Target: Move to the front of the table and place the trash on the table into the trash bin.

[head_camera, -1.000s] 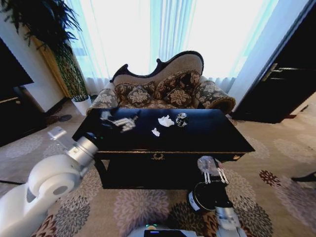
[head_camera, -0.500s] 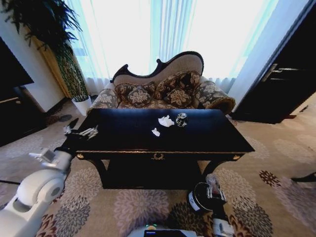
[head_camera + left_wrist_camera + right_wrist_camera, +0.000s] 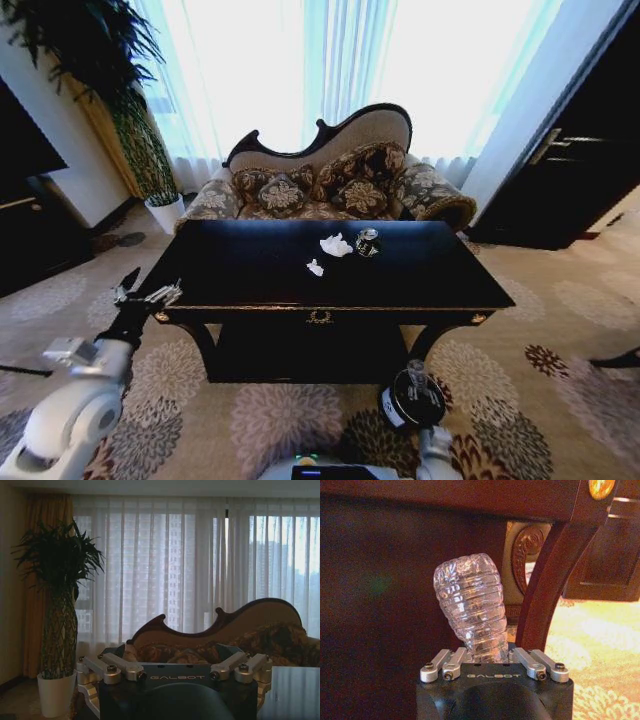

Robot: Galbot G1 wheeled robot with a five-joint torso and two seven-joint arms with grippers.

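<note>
The black table [image 3: 440, 272] stands in front of me. On it lie two white tissue wads [image 3: 336, 244] [image 3: 315, 267] and a small dark can [image 3: 368, 242]. The black trash bin [image 3: 396, 408] sits on the carpet below the table's front right. My right gripper [image 3: 420, 396] hangs just over the bin's mouth, shut on the clear plastic bottle [image 3: 414, 376]. The right wrist view shows the ribbed bottle [image 3: 470, 600] upright between the closed fingers [image 3: 444, 666], with a table leg [image 3: 547, 590] behind. My left gripper [image 3: 145, 297] is open and empty, low beside the table's front left corner.
A patterned sofa [image 3: 330, 185] stands behind the table, under bright curtained windows. A tall plant in a white pot [image 3: 165, 210] is at the back left and shows again as the plant [image 3: 57, 630] in the left wrist view. A dark cabinet stands at the left and a dark door is at the right. Flowered carpet surrounds the table.
The left arm has pulled back off the tabletop and dropped to the table's front left corner. The right gripper has sunk lower with the bottle, down to the bin's mouth.
</note>
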